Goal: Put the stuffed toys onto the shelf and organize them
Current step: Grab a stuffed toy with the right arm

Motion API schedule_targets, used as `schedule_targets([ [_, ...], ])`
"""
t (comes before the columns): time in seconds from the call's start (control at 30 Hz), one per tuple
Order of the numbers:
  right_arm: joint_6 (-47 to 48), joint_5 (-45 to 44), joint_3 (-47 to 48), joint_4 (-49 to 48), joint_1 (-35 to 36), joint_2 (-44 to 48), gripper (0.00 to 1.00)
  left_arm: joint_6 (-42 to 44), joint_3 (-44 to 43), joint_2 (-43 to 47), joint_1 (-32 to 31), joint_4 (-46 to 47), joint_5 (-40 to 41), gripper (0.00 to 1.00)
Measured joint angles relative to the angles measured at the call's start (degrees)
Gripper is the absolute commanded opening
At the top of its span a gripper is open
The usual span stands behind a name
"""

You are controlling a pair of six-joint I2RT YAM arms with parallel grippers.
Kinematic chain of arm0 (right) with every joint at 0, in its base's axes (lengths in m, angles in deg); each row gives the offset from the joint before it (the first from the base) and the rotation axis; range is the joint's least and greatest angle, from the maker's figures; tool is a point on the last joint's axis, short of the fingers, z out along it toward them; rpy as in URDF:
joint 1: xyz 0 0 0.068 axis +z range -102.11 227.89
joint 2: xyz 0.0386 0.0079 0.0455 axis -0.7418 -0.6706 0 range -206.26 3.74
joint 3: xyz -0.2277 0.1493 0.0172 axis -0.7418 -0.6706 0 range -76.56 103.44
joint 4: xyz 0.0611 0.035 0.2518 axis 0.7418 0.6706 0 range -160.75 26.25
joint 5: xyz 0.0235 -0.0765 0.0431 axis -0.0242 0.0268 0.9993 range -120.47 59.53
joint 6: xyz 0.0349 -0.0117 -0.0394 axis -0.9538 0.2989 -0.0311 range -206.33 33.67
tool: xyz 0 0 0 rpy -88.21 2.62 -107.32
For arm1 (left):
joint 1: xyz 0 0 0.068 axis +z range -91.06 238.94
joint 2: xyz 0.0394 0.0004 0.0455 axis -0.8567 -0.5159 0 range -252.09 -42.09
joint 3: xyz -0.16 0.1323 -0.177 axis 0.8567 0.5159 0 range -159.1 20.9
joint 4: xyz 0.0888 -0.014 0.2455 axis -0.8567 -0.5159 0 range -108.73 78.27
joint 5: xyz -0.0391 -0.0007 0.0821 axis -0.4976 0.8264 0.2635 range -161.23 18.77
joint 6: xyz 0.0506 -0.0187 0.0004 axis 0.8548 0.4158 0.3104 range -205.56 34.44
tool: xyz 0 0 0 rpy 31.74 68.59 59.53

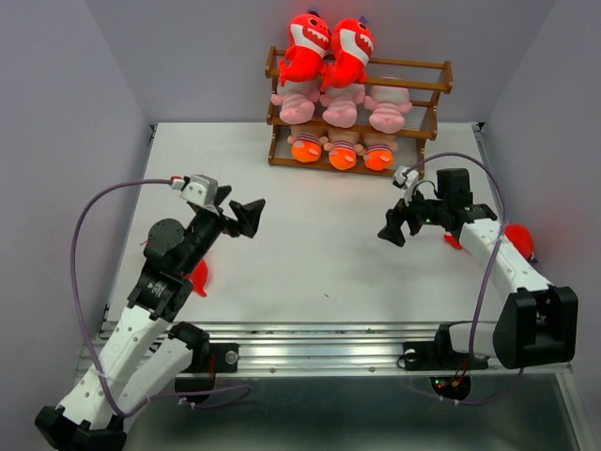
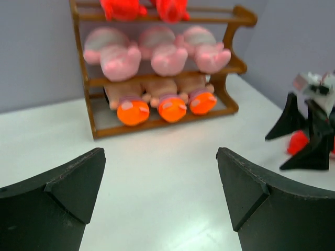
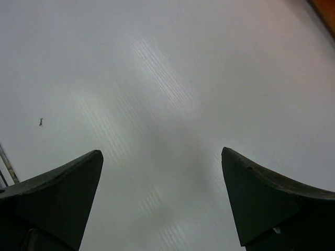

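Observation:
The brown wooden shelf [image 1: 443,79] stands at the back of the table. Two red sharks [image 1: 307,47] sit on its top tier, three pink striped toys [image 1: 341,105] fill the middle, and three orange-footed dolls [image 1: 343,154] lie on the bottom. Another red shark [image 1: 197,278] lies partly under my left arm, and a further one [image 1: 519,238] is half hidden behind my right forearm. My left gripper [image 1: 246,218] hangs open and holds nothing, facing the shelf [image 2: 239,15]. My right gripper [image 1: 399,225] is open over bare table.
Grey walls close in the table on three sides. A metal rail [image 1: 319,334] runs along the near edge between the arm bases. In the left wrist view my right gripper [image 2: 303,137] shows at the right, with a red toy [image 2: 297,141] behind it.

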Motion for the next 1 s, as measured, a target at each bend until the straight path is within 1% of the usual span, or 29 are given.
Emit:
schedule_targets([
  [0.1, 3.54, -6.58, 4.92, 7.93, 0.00, -1.46, 1.00, -0.31, 7.30, 4.52, 0.00, -3.26, -1.40, 0.99],
  [0.13, 5.51, -10.23, 7.91, 11.89, 0.00, -1.77, 1.00, -0.28, 8.39, 5.42, 0.02, -4.48, -1.55, 0.99],
  [0.2, 7.80, -14.88, 12.37, 15.98, 0.00, -2.56, 1.00, -0.09, 10.19, 7.10, 0.02, -7.74, -1.66, 0.99],
  [0.3, 12.59, -25.27, 17.68, 21.27, 0.00, -4.31, 1.00, 0.33, 10.75, 10.47, 0.09, -8.55, -1.88, 0.99],
  [0.4, 17.35, -35.63, 16.83, 24.98, -0.24, -4.66, 1.00, 0.63, 11.65, 13.88, 0.09, -8.50, -2.80, 0.99],
  [0.5, 22.16, -45.07, 14.27, 28.37, -1.11, -4.66, 1.00, 0.76, 11.65, 15.13, 0.09, -8.26, -3.21, 0.99],
  [0.63, 27.50, -53.94, 13.40, 30.49, -5.05, -5.16, 1.00, 0.76, 11.65, 15.17, 0.09, -9.09, -2.89, 0.99],
  [0.73, 30.82, -57.86, 13.51, 30.64, -9.75, -7.43, 1.00, 0.79, 11.74, 15.47, 0.09, -9.46, -2.51, 0.99],
  [0.9, 34.82, -60.96, 13.49, 30.08, -20.09, -12.04, 1.00, 0.79, 11.78, 16.00, 0.09, -9.62, -2.25, 0.99],
  [1.0, 37.00, -62.03, 13.05, 28.28, -23.56, -13.14, 1.00, 0.79, 11.78, 15.93, 0.09, -9.86, -2.27, 0.99],
])
